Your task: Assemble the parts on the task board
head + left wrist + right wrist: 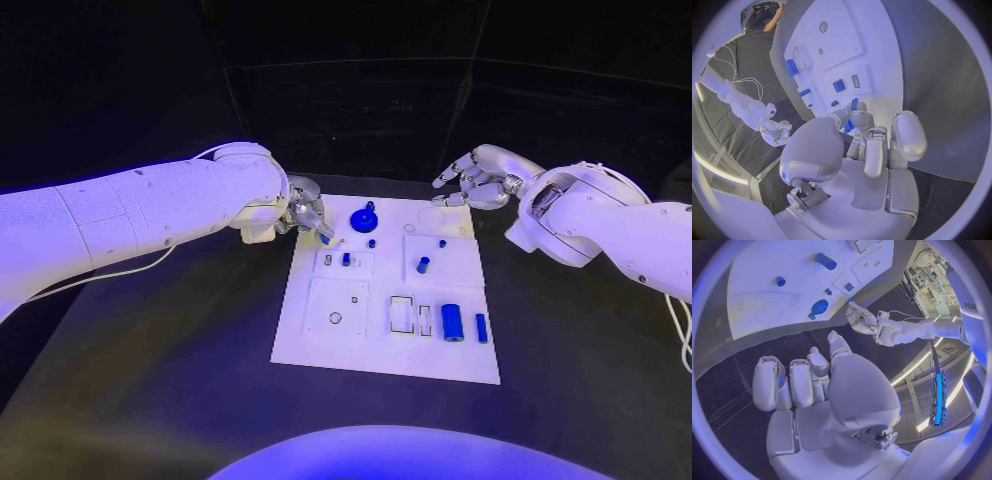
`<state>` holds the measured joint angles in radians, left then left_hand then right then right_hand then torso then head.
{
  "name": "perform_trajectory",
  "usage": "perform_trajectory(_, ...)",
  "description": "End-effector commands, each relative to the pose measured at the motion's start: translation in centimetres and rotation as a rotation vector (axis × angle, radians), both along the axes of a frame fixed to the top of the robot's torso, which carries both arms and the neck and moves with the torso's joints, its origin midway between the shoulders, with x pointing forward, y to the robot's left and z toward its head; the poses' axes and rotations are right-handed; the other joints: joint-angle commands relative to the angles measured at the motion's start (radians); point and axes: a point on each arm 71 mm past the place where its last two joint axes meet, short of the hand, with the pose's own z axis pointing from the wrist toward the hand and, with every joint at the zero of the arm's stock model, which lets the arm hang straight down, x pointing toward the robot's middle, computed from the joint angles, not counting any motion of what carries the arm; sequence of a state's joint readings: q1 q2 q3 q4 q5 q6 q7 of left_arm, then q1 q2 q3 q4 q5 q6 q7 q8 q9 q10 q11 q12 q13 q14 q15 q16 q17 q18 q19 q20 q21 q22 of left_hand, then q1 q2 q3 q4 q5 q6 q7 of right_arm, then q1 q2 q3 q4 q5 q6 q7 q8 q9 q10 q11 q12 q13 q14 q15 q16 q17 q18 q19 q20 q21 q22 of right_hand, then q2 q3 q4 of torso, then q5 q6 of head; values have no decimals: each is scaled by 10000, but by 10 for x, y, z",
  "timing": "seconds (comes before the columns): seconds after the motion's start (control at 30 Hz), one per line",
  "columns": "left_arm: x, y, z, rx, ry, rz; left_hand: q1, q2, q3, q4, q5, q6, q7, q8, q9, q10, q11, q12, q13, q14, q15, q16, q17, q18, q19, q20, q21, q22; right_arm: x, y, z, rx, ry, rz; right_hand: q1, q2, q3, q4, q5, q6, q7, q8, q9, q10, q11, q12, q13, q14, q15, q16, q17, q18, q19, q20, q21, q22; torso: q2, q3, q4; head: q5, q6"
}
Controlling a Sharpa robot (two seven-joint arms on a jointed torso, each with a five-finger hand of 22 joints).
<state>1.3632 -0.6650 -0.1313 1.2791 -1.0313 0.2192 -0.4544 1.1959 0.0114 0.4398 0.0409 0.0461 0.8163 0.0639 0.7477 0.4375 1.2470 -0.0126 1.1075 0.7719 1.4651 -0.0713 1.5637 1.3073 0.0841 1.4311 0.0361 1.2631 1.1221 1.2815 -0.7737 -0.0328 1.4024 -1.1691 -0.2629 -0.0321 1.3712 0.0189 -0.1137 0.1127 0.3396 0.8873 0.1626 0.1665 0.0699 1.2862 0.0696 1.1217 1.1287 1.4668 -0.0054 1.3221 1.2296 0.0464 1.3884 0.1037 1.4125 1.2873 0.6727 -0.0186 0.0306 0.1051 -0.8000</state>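
Note:
The white task board (pixel 335 345) lies mid-table. At its far end sits a round blue knob part (pixel 364 217), with small blue pieces (pixel 346 258) and a blue peg (pixel 423 265) nearer. A blue cylinder (pixel 453 322) and a blue bar (pixel 482 327) lie at its right side. My left hand (pixel 306 215) hovers over the far left corner, fingers drawn together and pointing down beside the knob part (pixel 819 307). In the left wrist view a blue sliver (pixel 853 106) shows behind the fingers (pixel 861 122); it is held. My right hand (pixel 476 180) hangs beyond the far right corner, fingers apart and empty.
The black table (pixel 173 350) surrounds the board on all sides. A white cable (pixel 123 268) hangs under my left forearm. Several empty recesses (pixel 336 305) mark the board's left half.

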Motion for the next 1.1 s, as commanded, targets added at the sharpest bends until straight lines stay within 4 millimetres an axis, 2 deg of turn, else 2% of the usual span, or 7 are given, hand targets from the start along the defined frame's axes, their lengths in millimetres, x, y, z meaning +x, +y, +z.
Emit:
perform_trajectory(0.03, 0, -2, 2, -84, -426, -82, 18, -157, 1438, -1378, 52, -113, -20, 47, 4, -14, -21, -52, -48, 1017, -25, -5, 2455, 65, 48, -29, 8, 10, 0, 0, 1, 12, -18, 74, 29, 41, -26, 30, 61, -18, -68, 39, -9, -30, -38, -50, -10, 326, -57, -61, -8, 192, -1, -48, -63, -9, 5, 9, -1, -13, -26)
perform_trajectory(0.63, -16, -3, -12, -127, -190, -104, -54, -174, 1599, -1359, 99, -79, -11, 96, 23, 67, -13, -30, -17, 1011, -13, -19, 2423, 66, 53, -15, 9, 18, 0, 0, 1, 8, -16, 66, 29, 41, -26, 30, 61, -18, -68, 39, -9, -30, -38, -50, -10, 326, -57, -61, -8, 192, -1, -48, -63, -9, 0, 3, 12, -14, -86)
perform_trajectory(1.1, -21, -3, -16, -112, -66, -102, -63, -186, 1642, -1366, 116, -71, -11, 107, 28, 80, -14, -35, -29, 1009, -14, -22, 2416, 67, 54, -14, 8, 18, 0, 0, 1, 6, -13, 72, 29, 41, -26, 30, 61, -18, -68, 39, -9, -30, -38, -50, -10, 326, -57, -61, -8, 192, -1, -48, -63, -9, 2, 5, 2, 14, -116)
